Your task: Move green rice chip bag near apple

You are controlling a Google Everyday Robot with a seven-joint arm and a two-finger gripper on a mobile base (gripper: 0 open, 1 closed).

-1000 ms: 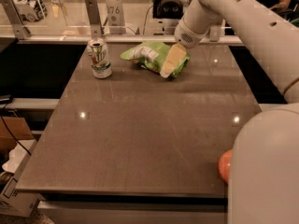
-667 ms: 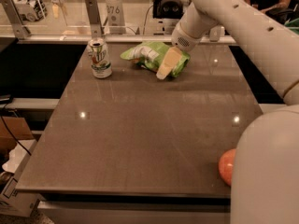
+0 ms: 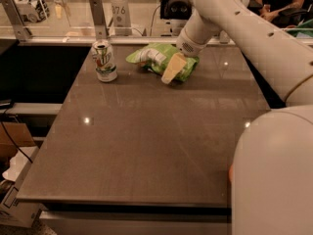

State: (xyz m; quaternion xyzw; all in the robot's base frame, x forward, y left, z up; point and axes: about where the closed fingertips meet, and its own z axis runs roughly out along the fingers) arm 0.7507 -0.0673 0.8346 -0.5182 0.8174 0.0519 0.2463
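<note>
Grey-brown stone-look surface forms the bench (image 3: 146, 146) in the camera view. The green rice chip bag (image 3: 155, 58) lies at its far edge, near the soda can (image 3: 104, 60), and the claw (image 3: 169, 74) rests on the bag's right end, presumably set there to take hold for the carry toward the near right. Whether the claw is spread or pinching the bag cannot be told, because the wrist covers the contact. The apple (image 3: 229, 173) shows only as an orange sliver, well apart from the bag, the rest hidden behind the robot's white body (image 3: 274, 180).
</note>
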